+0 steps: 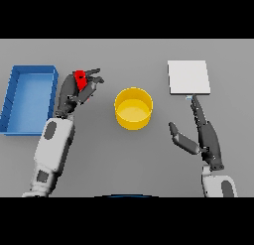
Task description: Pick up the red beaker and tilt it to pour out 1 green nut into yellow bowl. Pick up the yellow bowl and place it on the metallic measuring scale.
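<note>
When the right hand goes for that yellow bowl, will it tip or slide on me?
The yellow bowl looks wide, low and flat-based, so it probably won't tip or roll. Its smooth walls may let it slide if nudged from one side. It appears empty, so likely light. The right hand is open beside it; the left hand is curled round the red beaker.

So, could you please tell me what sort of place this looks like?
Probably a lab-style weighing bench: a plain grey table carrying a flat metallic measuring scale, a yellow bowl and a blue tray, with a red beaker gripped in the left hand.
</note>
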Robot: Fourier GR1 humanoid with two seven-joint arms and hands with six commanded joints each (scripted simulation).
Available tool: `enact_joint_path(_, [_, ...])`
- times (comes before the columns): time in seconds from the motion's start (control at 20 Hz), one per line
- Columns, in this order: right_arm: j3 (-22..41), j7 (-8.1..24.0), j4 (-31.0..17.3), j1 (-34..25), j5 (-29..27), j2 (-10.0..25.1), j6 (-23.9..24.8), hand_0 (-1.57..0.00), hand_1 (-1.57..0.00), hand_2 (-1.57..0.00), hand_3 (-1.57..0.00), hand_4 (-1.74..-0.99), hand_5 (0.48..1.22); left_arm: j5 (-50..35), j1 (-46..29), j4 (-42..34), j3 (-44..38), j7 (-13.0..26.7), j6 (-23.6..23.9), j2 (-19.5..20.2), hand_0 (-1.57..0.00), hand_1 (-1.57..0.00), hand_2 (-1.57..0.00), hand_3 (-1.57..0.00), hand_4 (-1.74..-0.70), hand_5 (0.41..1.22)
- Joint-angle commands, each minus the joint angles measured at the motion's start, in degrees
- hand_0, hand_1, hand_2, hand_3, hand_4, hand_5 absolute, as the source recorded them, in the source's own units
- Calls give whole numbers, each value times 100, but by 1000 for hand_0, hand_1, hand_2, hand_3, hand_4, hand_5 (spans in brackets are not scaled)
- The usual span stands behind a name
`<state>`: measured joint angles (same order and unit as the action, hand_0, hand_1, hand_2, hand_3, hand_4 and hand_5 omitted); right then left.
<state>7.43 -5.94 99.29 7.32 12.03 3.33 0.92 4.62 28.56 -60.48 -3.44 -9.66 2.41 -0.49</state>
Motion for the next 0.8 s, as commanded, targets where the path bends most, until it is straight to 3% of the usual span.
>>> enact_joint_path(0.0, [13, 51, 80, -37, -4, -21, 15, 1, 1, 1, 1, -1227, 647, 22, -20, -153, 75, 42, -73, 72, -1548, -1549, -1551, -1542, -1714, 1132])
enact_joint_path(0.15, [4, -84, -53, -72, 94, 13, 62, 1, 1, 1, 1, -1219, 656, 169, 160, -144, 203, 286, -116, 285, -1556, -1557, -1558, -1553, -1724, 1132])
enact_joint_path(0.35, [-13, -191, -57, -89, 172, 71, 106, 1, 1, 1, 1, -1219, 661, 296, 290, -46, 306, 313, -228, 564, -1556, -1557, -1558, -1553, -1724, 1139])
enact_joint_path(0.75, [48, 51, 23, -67, 240, 84, 67, 1, 1, 1, 1, -1183, 663, 1696, 786, -197, 1632, 1003, -519, 1318, -1569, -1569, -1569, -1568, -1738, 1127])
